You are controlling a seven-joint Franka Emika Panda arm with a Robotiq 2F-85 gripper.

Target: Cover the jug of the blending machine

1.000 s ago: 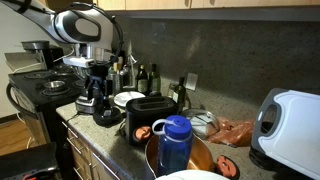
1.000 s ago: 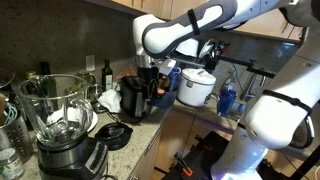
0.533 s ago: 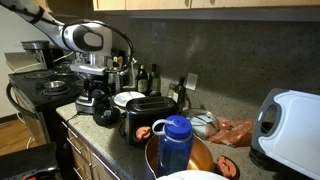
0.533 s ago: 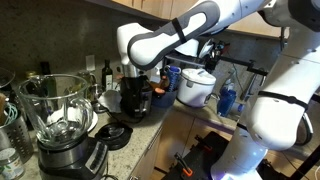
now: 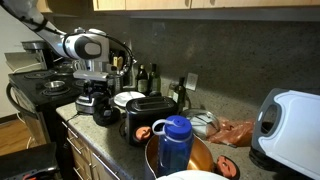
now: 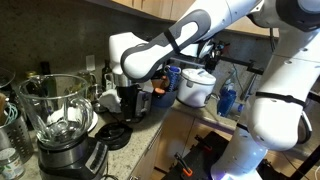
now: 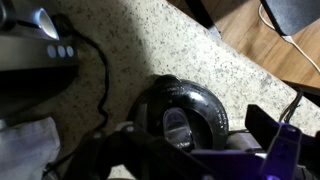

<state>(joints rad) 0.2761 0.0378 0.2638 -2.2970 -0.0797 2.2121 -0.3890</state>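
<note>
Shifted since the earlier frame: the arm, carried toward the black lid and lowered. Nearest, at the surface's near corner: blending machine (image 6: 72, 160), with the jug (image 6: 55, 108) seated on its base and its rim uncovered. Beyond it: black round lid (image 7: 185, 112), laid flat near the front edge. Above the lid: tool (image 7: 195, 135), fingers spread wide, nothing held.

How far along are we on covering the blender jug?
Done: nothing yet; the jug stands open-topped on its base. In hand: the gripper hovers open above the black lid lying on the counter, not gripping it. Left: grasp the lid, carry it over and seat it on the jug.
</note>
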